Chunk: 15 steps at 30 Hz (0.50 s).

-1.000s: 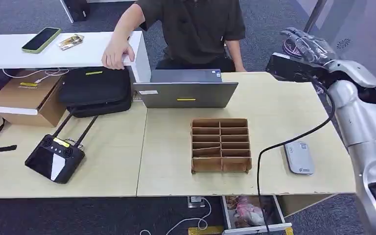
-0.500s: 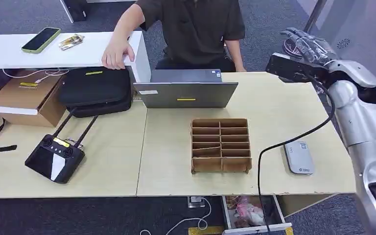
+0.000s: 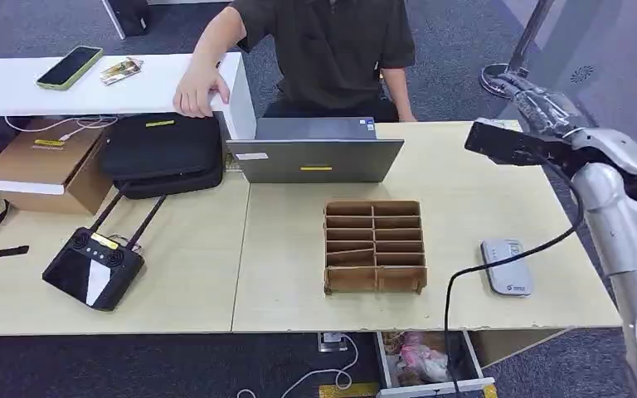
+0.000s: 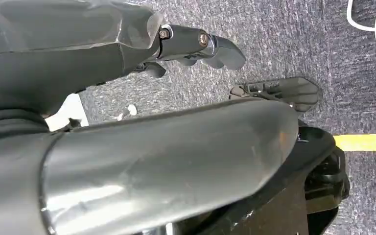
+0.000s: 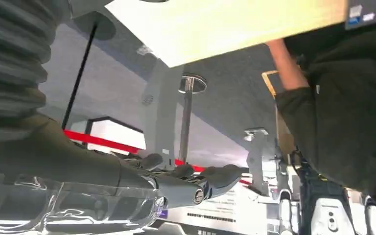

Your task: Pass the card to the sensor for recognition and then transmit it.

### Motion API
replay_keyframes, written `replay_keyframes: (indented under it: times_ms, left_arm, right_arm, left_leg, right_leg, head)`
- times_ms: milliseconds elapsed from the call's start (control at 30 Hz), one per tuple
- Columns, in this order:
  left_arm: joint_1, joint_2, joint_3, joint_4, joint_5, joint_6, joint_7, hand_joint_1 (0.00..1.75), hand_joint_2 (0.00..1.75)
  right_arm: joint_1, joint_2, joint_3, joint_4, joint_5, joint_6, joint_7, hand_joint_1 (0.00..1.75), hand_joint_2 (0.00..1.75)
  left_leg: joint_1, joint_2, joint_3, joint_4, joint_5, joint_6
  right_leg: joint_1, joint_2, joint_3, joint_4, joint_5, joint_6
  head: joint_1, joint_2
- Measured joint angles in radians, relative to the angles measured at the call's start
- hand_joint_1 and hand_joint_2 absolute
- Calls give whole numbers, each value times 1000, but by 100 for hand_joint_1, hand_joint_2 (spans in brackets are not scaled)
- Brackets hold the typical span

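At the upper right of the head view, the right hand hangs above the far right corner of the surface, fingers stretched out and apart toward the far side, with nothing seen between them in that view or in the right wrist view, where the fingers lie loosely extended against the room beyond. No card can be made out on the surface or in either hand, so where it lies cannot be told; the person seated behind the laptop may be the one to supply it, but that is only a guess. The sensor, a small grey pad, lies at the lower right of the surface, just right of the tray and well apart from the hand. The step in hand looks like the very start: getting hold of the card. The next move is for the open, empty right hand to keep drawing back and down. The left hand hangs low over the floor, fingers loosely curled and holding nothing.
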Motion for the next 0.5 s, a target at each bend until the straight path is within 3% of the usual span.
replay_keyframes:
  times_ms: [500]
  left_arm:
    - [0, -1, 17, 0, -2, -2, -8, 0, 0]
  right_arm:
    - [430, -55, -171, -325, 71, -23, 61, 0, 175]
  left_leg:
    - [0, 0, -1, 0, 0, 0]
  right_leg:
    - [0, 0, 0, 0, -1, 1]
  head:
    - [0, 0]
